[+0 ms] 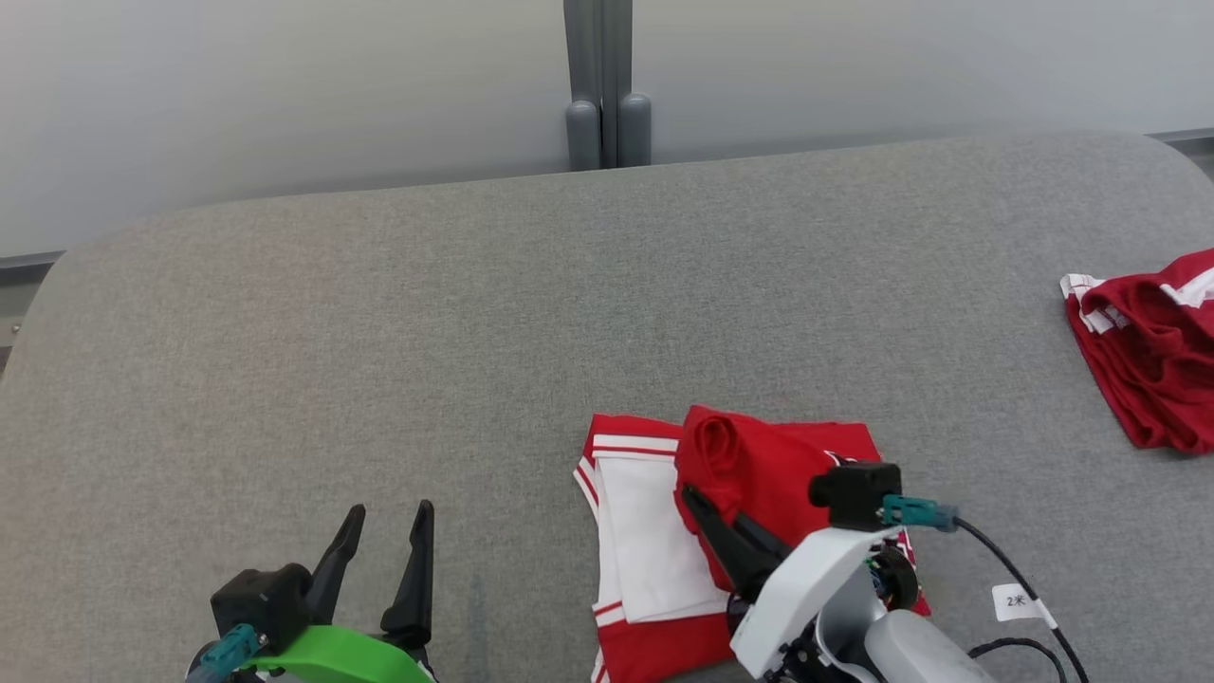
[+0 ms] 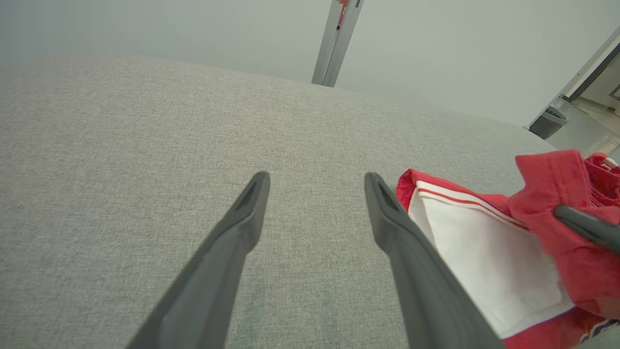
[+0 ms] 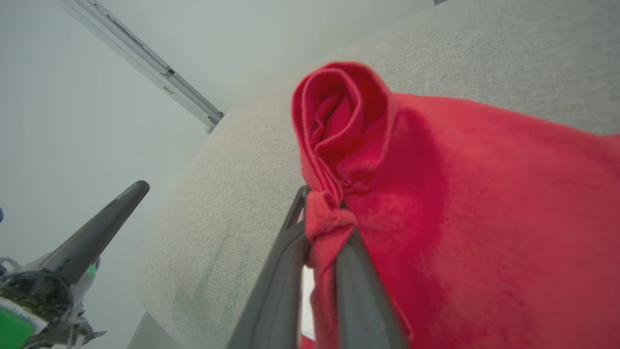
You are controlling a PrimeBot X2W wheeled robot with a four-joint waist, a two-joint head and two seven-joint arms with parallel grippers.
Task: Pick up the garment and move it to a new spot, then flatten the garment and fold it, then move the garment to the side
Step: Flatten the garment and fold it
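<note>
The right tool [image 3: 325, 213] is clenched on a small bunched fold of the garment [image 1: 654, 512] at the near worktop [image 1: 379, 332] edge; the left tool [image 1: 391, 514] stands released beside it. So narrow a pinch may slip, or drag the folded layers apart. The number of layers pinched is indeterminate; the farther second garment [image 1: 1152, 360] is cut off.

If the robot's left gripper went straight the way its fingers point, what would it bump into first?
Probably nothing close. The open left gripper points across bare grey table; the red and white garment lies off to its right. Far ahead stands the pale wall, though depth is unclear.
</note>
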